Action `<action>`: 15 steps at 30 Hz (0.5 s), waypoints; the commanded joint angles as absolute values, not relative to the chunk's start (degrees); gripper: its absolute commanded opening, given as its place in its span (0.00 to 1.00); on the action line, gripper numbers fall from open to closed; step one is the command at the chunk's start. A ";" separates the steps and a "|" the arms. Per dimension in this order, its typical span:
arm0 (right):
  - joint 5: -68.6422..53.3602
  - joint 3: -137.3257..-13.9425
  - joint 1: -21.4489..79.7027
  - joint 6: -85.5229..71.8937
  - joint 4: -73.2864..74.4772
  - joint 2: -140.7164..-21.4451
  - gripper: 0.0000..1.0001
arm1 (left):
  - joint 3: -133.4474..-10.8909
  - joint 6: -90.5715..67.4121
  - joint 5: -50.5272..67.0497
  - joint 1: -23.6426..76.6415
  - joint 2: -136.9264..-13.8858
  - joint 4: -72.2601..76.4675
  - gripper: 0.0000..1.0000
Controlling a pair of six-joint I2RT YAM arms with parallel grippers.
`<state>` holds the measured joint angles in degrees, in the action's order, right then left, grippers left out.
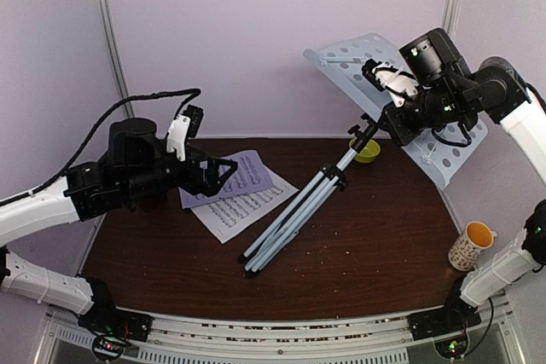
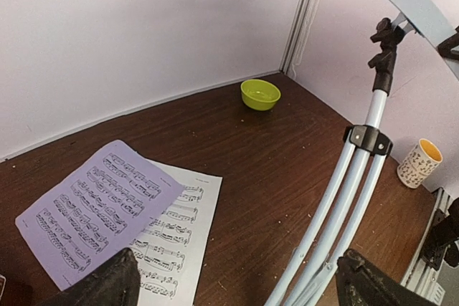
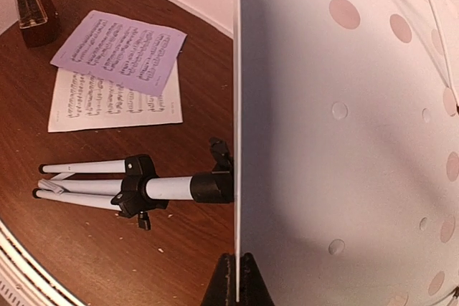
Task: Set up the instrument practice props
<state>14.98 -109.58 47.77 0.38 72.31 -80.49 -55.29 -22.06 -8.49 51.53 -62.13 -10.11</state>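
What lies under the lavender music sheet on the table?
A white music sheet lies under the lavender sheet, on the brown table. Only part of it shows; the rest is covered, so anything further beneath cannot be seen.

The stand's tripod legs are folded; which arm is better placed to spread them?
Probably the left. The left gripper is open and free, with the tripod legs close in front of it. The right gripper is shut on the edge of the music stand, holding it up.

left arm [image 1: 34,210]: white links, black joints | black cable [image 1: 128,104] looping behind left gripper [image 1: 223,173], white bracket above it | right arm [image 1: 525,130]: same colours, green lights behind right gripper [image 3: 237,277]
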 commanded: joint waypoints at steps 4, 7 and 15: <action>35.43 -113.70 54.31 14.02 57.02 -75.24 0.00 | -52.77 -21.50 -10.13 51.07 -63.63 -1.20 0.98; 39.92 -113.73 56.82 19.31 52.21 -74.42 0.00 | -52.72 -19.87 -9.45 51.06 -65.59 0.94 0.98; 47.24 -113.57 62.19 33.55 37.42 -74.30 0.00 | -47.92 -15.62 -5.38 51.06 -70.44 15.65 0.97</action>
